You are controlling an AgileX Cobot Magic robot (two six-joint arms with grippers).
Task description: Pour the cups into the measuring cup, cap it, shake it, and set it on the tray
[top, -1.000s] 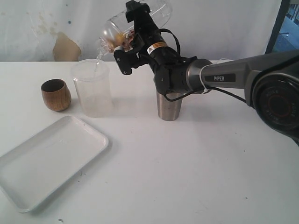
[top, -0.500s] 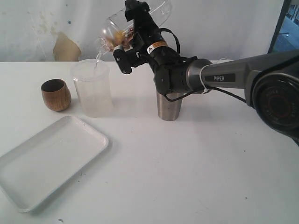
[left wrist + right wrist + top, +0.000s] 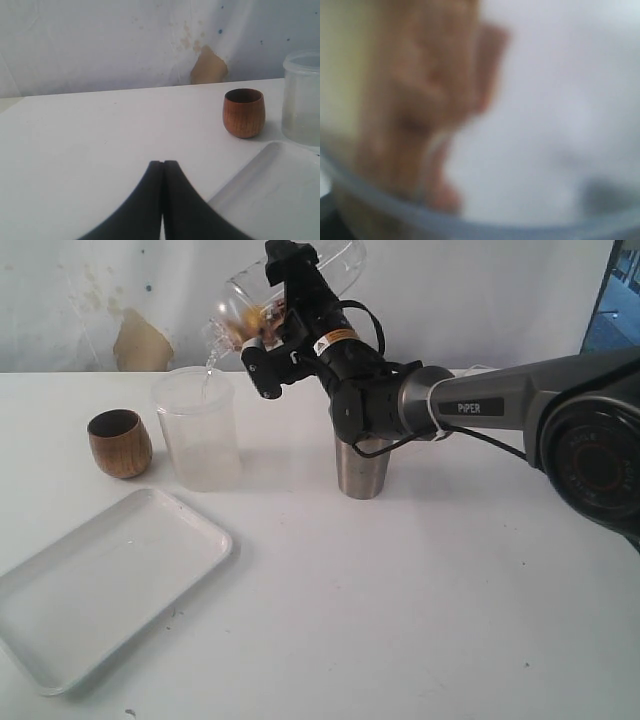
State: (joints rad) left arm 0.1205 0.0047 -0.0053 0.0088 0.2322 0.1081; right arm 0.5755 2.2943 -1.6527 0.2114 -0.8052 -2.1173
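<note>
My right gripper is shut on the clear cup, held high and tipped mouth-down to the left. A thin stream falls from its mouth into the frosted plastic container below. In the right wrist view only the cup's blurred clear wall and brown contents show, and the fingers are hidden. The brown wooden cup stands upright left of the frosted container. The steel tumbler stands upright under the right arm. The white tray lies at the front left. My left gripper is shut and holds nothing, low over the table beside the tray.
The right arm reaches in from the right edge across the back of the white table. A pale wall with a brown patch stands close behind the containers.
The clear cup has tipped very slightly further, its mouth a little lower over the frosted container. The stream keeps falling. Nothing else has moved.
</note>
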